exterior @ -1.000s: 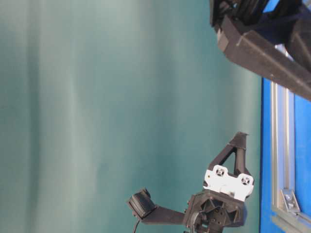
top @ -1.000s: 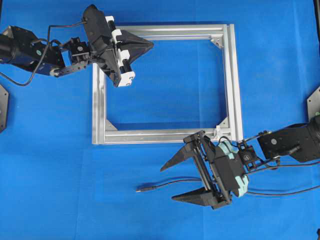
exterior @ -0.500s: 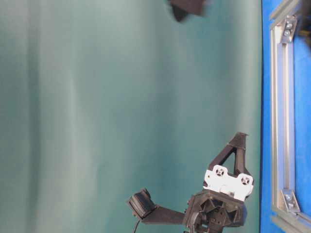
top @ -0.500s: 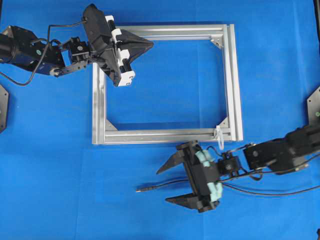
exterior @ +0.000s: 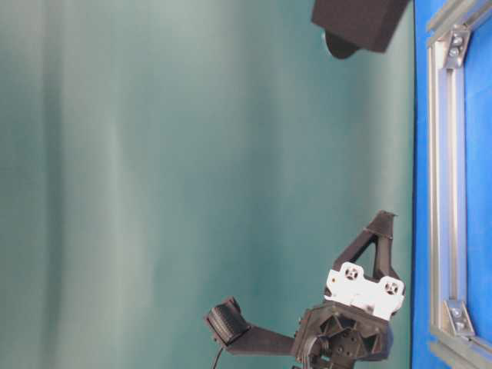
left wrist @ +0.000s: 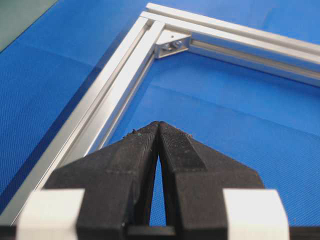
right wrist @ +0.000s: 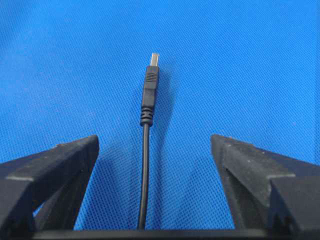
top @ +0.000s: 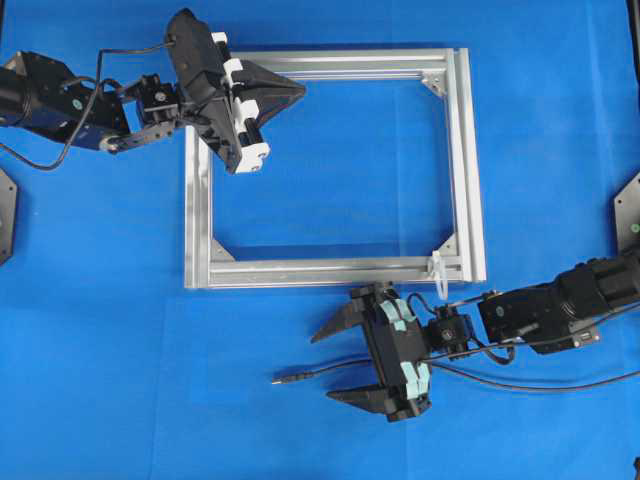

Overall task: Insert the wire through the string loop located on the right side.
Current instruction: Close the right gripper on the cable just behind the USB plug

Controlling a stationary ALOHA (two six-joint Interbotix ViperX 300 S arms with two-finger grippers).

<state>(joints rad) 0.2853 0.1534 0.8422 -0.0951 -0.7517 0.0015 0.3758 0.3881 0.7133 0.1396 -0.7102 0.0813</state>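
Observation:
The wire (top: 345,366) lies on the blue cloth below the silver frame (top: 320,271), its plug tip (top: 282,379) pointing left. My right gripper (top: 324,368) is open and straddles the wire just behind the plug without touching it. In the right wrist view the wire (right wrist: 144,170) runs up between the spread fingers of the right gripper (right wrist: 154,142) to the plug (right wrist: 150,82). The string loop (top: 438,268) hangs at the frame's lower right corner. Over the frame's upper left corner, my left gripper (top: 302,92) (left wrist: 159,124) is shut on nothing.
The frame's rails (left wrist: 112,97) and a corner bracket (left wrist: 172,44) lie ahead of the left gripper. The wire's slack (top: 560,385) trails off to the right under the right arm. The table-level view shows the left gripper (exterior: 382,221) beside the frame (exterior: 446,192).
My right gripper has moved left and down over the wire, so the wire now lies between its fingers, which have narrowed slightly. The left arm has not moved.

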